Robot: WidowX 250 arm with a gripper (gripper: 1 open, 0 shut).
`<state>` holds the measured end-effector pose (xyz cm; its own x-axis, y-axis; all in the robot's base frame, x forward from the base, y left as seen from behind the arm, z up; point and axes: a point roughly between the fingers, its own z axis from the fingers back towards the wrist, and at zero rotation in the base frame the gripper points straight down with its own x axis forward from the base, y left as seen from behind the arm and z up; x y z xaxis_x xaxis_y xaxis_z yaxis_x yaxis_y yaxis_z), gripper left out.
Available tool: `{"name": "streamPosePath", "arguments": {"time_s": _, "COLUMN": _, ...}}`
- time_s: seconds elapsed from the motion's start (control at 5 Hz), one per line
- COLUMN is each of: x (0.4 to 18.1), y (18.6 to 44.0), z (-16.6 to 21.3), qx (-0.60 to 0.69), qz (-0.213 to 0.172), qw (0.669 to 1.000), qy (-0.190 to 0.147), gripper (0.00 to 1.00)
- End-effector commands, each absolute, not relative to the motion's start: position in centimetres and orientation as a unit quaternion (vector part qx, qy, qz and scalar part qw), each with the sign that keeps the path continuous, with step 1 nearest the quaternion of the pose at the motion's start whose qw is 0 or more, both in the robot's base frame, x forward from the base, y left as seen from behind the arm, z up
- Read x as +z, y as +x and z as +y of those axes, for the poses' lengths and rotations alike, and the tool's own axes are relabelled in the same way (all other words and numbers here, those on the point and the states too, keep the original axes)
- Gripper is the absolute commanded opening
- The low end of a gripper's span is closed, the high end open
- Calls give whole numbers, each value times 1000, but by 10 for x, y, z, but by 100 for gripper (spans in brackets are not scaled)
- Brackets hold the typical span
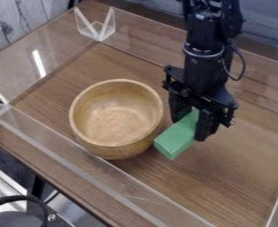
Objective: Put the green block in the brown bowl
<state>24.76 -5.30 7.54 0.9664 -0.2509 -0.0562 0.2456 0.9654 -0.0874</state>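
The green block [176,138] hangs tilted above the table, its upper end clamped between the fingers of my gripper [196,122], which points down and is shut on it. Its lower end dips toward the table just right of the brown bowl [115,116]. The bowl is round, thick-walled light wood and holds nothing. The block's lower end is close beside the bowl's right rim, outside the bowl.
Clear plastic walls [58,146] fence the wooden table on the front and left sides. A small clear stand [96,24] sits at the back left. Bare tabletop lies right of and behind the bowl.
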Motion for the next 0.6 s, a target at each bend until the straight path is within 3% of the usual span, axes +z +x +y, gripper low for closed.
{"name": "streamPosePath", "arguments": {"time_s": 0.0, "x": 99, "y": 256, "z": -46, "qx": -118, "qz": -4, "qw": 992, "qy": -36, "gripper": 0}}
{"name": "streamPosePath", "arguments": {"time_s": 0.4, "x": 111, "y": 253, "z": -4, "qx": -85, "qz": -7, "qw": 996, "qy": -19, "gripper": 0}}
